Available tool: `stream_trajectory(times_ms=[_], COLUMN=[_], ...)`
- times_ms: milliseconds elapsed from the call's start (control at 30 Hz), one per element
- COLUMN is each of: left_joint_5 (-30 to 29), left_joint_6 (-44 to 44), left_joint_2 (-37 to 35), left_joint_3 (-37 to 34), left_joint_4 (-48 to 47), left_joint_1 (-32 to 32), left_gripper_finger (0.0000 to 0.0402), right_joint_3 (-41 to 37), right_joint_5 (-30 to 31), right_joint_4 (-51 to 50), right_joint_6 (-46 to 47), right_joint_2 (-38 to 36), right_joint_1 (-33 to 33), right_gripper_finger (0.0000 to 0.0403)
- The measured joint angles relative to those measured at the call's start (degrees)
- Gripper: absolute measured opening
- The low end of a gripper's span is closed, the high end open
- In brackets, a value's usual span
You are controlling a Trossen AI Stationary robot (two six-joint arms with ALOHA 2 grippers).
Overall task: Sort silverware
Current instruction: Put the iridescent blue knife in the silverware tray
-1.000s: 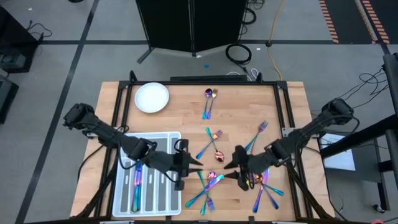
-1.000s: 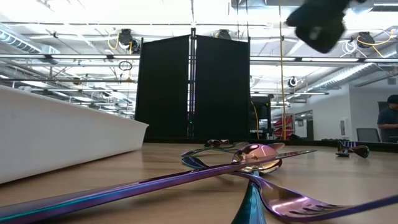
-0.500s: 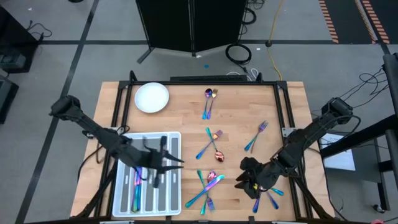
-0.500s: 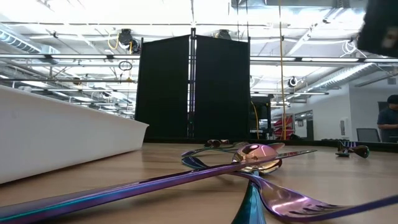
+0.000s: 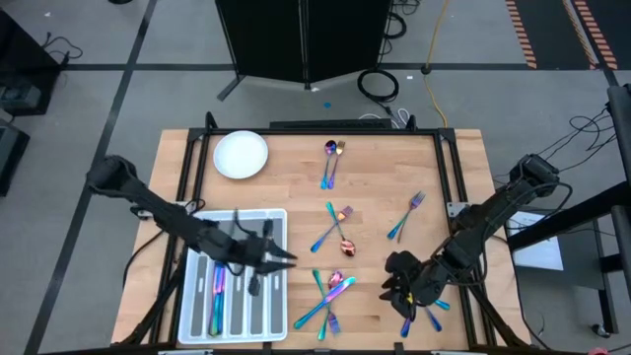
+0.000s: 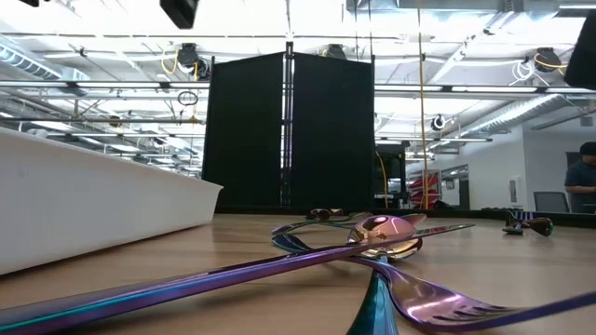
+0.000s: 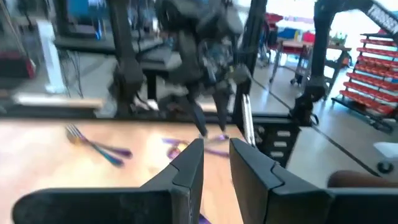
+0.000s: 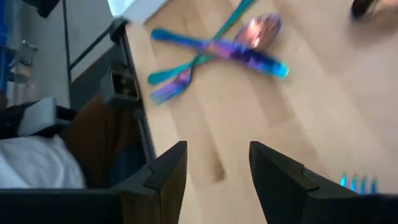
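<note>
Hovering left end effector (image 5: 281, 260): over the near-right part of the compartment tray (image 5: 197, 314), fingers (image 7: 190, 163) a narrow gap apart; nothing seen between them.
Right end effector (image 5: 391, 286): above the near-right desk (image 5: 286, 168), fingers (image 8: 169, 169) partly open, empty.
Silverware (image 5: 329, 292): most lies loose on the desk, crossed in a near-centre pile, with others further back and at right; some already sit in the tray.
Risk: crossed pieces may be dragged or lifted together, because they overlap; a slim handle could slip from a shallow pinch.
Writing: none readable anywhere.
Plate (image 5: 241, 155): far left, bare.
</note>
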Motion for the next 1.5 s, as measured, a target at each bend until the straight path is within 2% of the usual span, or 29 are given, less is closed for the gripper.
stream_trajectory(times_ms=[133, 433, 567, 833, 1033, 1267, 1367, 1500], left_joint_5=[1.1, 1.4, 3.0, 9.6, 10.7, 11.4, 11.1, 8.8], left_joint_6=[-5.1, -14.7, -18.8, -26.5, -27.4, -30.2, -30.4, -30.4], left_joint_2=[6.3, 16.8, 21.5, 30.5, 35.9, 37.3, 37.3, 37.3], left_joint_3=[5.0, 27.0, 33.6, 39.9, 45.4, 47.5, 47.5, 47.5], left_joint_4=[-3.4, -36.9, -44.4, -45.3, -45.6, -56.7, -57.0, -57.0], left_joint_1=[0.0, -0.2, -0.5, -1.2, -2.6, -3.1, -2.6, -2.5], left_gripper_finger=[0.0080, 0.0080, 0.0080, 0.0080, 0.0080, 0.0081, 0.0097, 0.0141], right_joint_3=[0.0, 0.0, 0.0, 0.0, 0.0, 0.0, 0.0, 0.0], right_joint_5=[5.6, 19.9, 25.5, 22.4, 21.2, 21.2, 21.2, 21.2], right_joint_4=[-0.2, -0.1, -0.1, -0.3, -0.4, -0.4, -0.4, -0.4], right_joint_6=[-3.7, -11.2, -13.6, -15.2, -17.2, -21.8, -23.2, -24.4], right_joint_2=[0.0, 0.0, 0.0, 0.0, 0.0, 0.0, 0.0, 0.0], right_joint_1=[-0.2, -0.2, -0.2, 0.0, 0.0, -1.4, -2.5, -3.7], right_gripper_finger=[0.0162, 0.0162, 0.0162, 0.0162, 0.0162, 0.0162, 0.0162, 0.0162])
